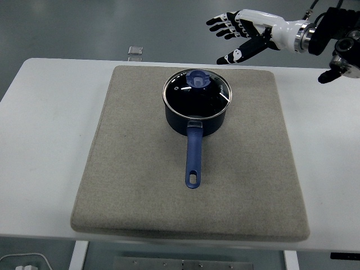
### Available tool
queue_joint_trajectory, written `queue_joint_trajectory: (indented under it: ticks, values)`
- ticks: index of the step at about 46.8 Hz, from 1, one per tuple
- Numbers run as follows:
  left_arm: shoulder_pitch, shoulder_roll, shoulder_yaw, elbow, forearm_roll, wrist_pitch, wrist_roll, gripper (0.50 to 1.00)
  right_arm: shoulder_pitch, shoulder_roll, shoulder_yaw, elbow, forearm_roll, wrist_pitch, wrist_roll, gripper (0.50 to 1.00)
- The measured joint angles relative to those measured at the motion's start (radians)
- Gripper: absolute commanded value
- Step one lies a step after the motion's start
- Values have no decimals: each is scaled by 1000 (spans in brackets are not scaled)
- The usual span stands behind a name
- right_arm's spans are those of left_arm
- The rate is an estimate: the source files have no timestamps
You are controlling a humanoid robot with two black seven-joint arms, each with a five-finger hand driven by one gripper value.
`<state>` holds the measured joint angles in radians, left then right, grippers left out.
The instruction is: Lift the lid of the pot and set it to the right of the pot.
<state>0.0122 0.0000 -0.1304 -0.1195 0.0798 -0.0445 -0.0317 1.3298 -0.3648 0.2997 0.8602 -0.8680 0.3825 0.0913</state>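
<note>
White table (45, 112) with a grey mat (129, 185); pot (197, 115) is sitting at mat's far centre, glass lid (197, 94) on, handle toward me. I'm holding the right hand (247, 34) above and right of the pot, fingers spread, empty. I'm aiming for the blue knob (199, 79): moving in mostly sideways from the right, pinching it, lifting straight up.

A dark blue pot (197, 115) sits on a grey mat (140, 185) covering the white desk (45, 140), its blue handle (193, 157) pointing toward 6 o'clock. The glass lid (197, 93) rests on the pot, its blue knob (198, 79) on top. The right hand (247, 31) hovers at 1 o'clock from the pot, fingers (216, 22) spread, holding nothing.
</note>
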Motion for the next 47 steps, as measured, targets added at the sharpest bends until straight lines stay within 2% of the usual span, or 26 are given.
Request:
queue_joint_trajectory:
  ticks: [8, 23, 47]
  values:
    - [0, 0, 0, 0, 0, 0, 0, 1000, 29, 37, -61, 0, -100, 8, 1, 919]
    - [0, 0, 0, 0, 0, 0, 0, 1000, 56, 101, -136, -7, -219, -19, -3, 915]
    - [0, 0, 0, 0, 0, 0, 0, 1000, 53, 135, -174, -30, -265, -51, -10, 901]
